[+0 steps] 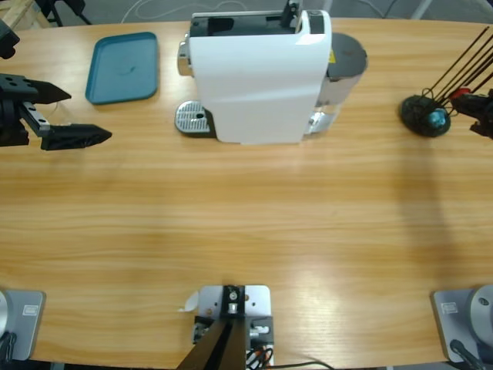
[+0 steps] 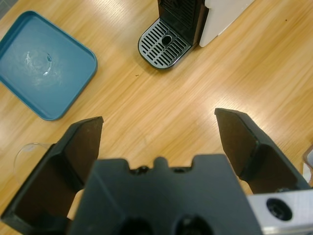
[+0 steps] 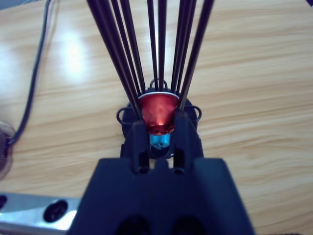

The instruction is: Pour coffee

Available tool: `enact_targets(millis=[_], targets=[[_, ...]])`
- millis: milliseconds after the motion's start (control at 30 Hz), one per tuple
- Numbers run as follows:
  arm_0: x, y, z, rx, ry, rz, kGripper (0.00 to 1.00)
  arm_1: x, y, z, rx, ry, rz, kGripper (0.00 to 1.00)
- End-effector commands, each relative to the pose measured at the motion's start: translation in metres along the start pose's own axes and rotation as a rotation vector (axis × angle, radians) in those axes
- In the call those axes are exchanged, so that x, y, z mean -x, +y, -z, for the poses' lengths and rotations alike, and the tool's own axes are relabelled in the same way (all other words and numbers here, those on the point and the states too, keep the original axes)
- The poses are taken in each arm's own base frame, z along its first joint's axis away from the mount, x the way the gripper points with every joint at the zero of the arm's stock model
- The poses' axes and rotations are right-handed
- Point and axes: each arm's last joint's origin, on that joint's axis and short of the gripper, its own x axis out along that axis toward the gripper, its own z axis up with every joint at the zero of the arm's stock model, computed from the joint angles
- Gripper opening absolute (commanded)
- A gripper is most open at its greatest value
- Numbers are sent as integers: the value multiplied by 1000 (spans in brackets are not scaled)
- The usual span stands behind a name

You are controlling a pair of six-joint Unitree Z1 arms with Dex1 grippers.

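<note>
No coffee shows for certain. All I can make out is the rim of a clear glass [image 2: 27, 149] on the desk [image 1: 246, 223] by its left edge, just beside one jaw of the left tool [image 1: 88, 116]; what it holds I cannot tell. That tool is released, its jaws spread wide over bare wood, pointing in from the left edge. Beyond it, toward the far left corner, lies a teal tray [image 1: 123, 65]. A big white coffee machine [image 1: 258, 77] stands at the middle of the far edge, its metal drip grate [image 1: 192, 119] on the side facing the tray. Near the right edge, the right tool [image 3: 157, 125] is clenched on a red capsule [image 3: 157, 112] among the black rods of a capsule rack [image 1: 424, 116], with a blue capsule [image 3: 160, 141] in the rack's base.
</note>
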Motion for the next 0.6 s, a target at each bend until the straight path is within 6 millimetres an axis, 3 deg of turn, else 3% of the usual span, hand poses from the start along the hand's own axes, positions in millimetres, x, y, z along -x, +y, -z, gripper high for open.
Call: enact_targets(millis=[33,200,367,500,600], targets=[[4,0,16,24,-2,6,1000,30,-4,-35,-1,-75,8,0],[5,-1,24,27,-3,6,1000,48,3,-68,10,-125,-2,0],[6,-2,30,28,-8,4,1000,85,4,-91,47,-154,-19,0],[14,-1,33,27,-32,-22,1000,120,7,-100,156,-139,-122,0],[27,1,37,37,-73,-33,1000,140,14,-95,236,-133,-306,0]])
